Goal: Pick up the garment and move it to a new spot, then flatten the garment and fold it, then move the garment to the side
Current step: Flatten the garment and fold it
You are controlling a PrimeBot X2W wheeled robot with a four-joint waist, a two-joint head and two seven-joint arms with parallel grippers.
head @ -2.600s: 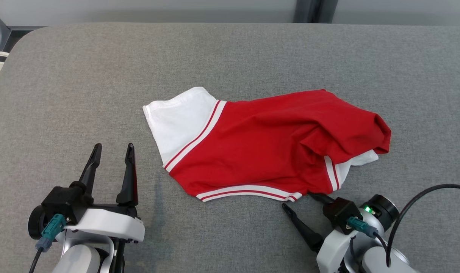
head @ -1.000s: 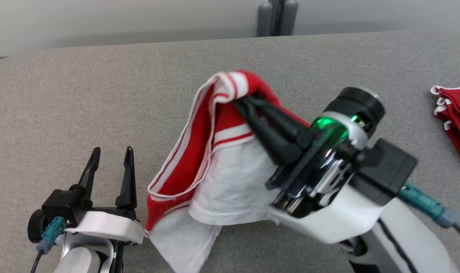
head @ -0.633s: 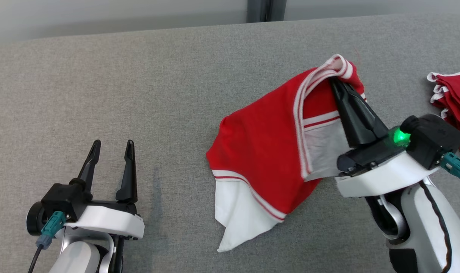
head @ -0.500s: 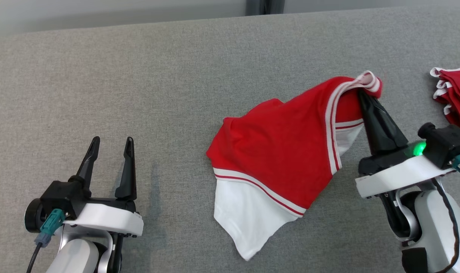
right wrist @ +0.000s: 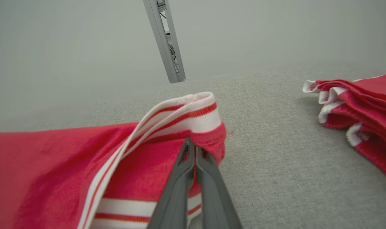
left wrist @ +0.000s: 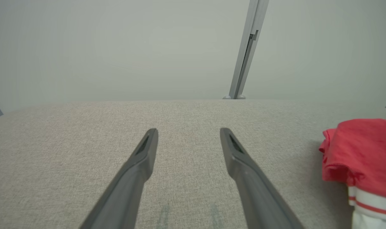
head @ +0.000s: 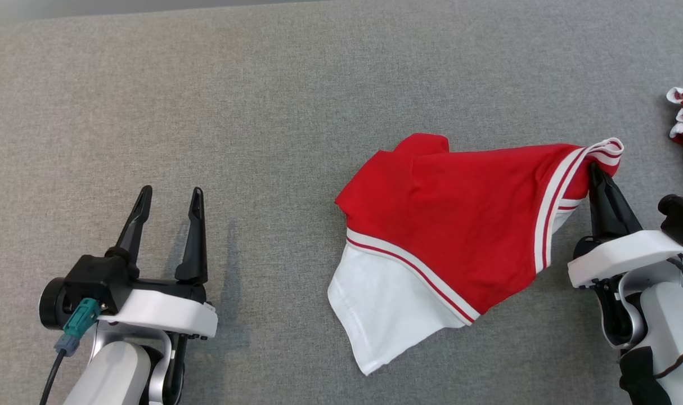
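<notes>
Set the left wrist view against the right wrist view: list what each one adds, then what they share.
Left wrist view adds: the left gripper, open over the grey padded surface, with the garment lying off to its right, untouched.
Right wrist view adds: the right gripper shut on the garment's striped hem, holding that corner raised, and a folded red pile further right.
Shared: the red-and-white garment, the grey padded surface, the pale wall and a grey post.
</notes>
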